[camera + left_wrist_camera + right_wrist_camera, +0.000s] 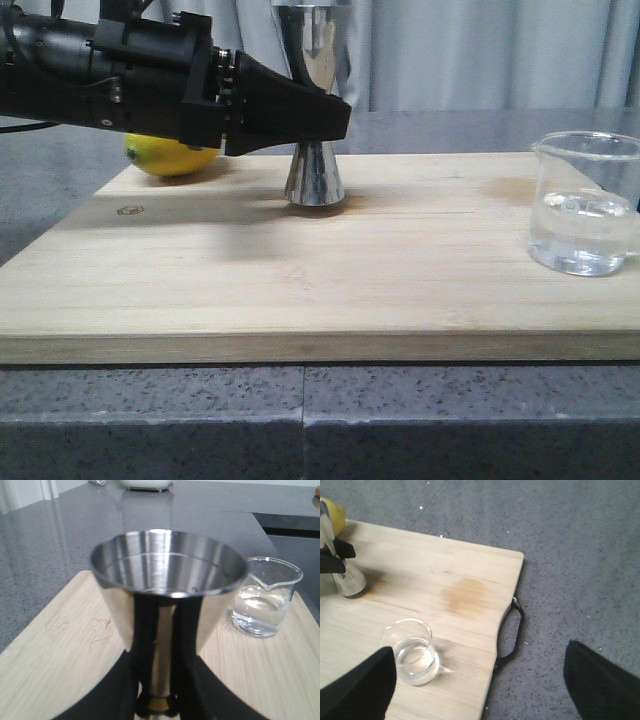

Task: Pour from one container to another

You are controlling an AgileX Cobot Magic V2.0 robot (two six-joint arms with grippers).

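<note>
Beaker (588,205): upright on the board (300,290), at about 3 o'clock in the front view, near the board's right edge. Clear liquid fills roughly the lower half. Pouring lip visible in the left wrist view (265,602). Nothing touches it.

Jigger (314,175): upright on the board, at about 12 o'clock in the front view, well apart from the beaker. Lower cone rests on the wood; upper cup runs out of frame at the top. In the left wrist view the upper cup (167,575) looks empty, bare steel inside; gold band just seen at the waist.

Left pincer (335,118): comes in from 9 o'clock, fingers (142,645) either side of the jigger's waist and clamped on it.

Right pincer (480,680): above the board's right end, fingers (357,687) wide apart, holding nothing. The beaker (412,652) lies just beside one finger, not touched.

Lemon (170,155): on the board at about 10 o'clock, behind the left arm, near the jigger but apart.

Board lies on a grey speckled surface (300,420); dark handle loop at its right end (512,630). Nothing stands between beaker and jigger.
</note>
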